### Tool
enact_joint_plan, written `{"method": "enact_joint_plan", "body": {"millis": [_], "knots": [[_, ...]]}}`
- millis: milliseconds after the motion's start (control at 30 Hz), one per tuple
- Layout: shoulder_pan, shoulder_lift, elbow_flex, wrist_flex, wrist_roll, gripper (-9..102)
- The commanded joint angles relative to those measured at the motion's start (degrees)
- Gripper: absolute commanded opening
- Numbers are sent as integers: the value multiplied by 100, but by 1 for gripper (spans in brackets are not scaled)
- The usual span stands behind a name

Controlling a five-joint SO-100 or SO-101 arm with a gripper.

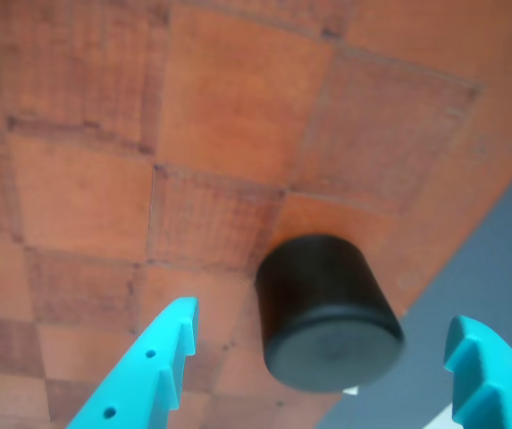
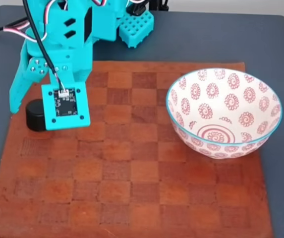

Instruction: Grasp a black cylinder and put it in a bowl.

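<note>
Straddling a short matte black cylinder point(image 1: 330, 313), flat-topped, round-edged: claw point(image 1: 336, 380) spread apart.

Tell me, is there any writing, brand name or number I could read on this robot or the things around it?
No readable words, brands or numbers in either view.
Small circuit board on the turquoise arm: pale marks, too small and blurred to read.
Bowl: red spiral flowers only, decoration rather than writing.
Black cylinder: plain, no label.
Checkered wooden board: plain squares, no marks.
</note>
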Motion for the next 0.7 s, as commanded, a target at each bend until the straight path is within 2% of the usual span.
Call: {"method": "enact_joint_plan", "body": {"millis": [0,267,433,667], "knots": [[53,-26,-211,-167,-44,34],[211,-334,-202,-202,-35,34],[229,-343,-211,-202,-35,26],[229,-325,-211,-211,-26,23]]}}
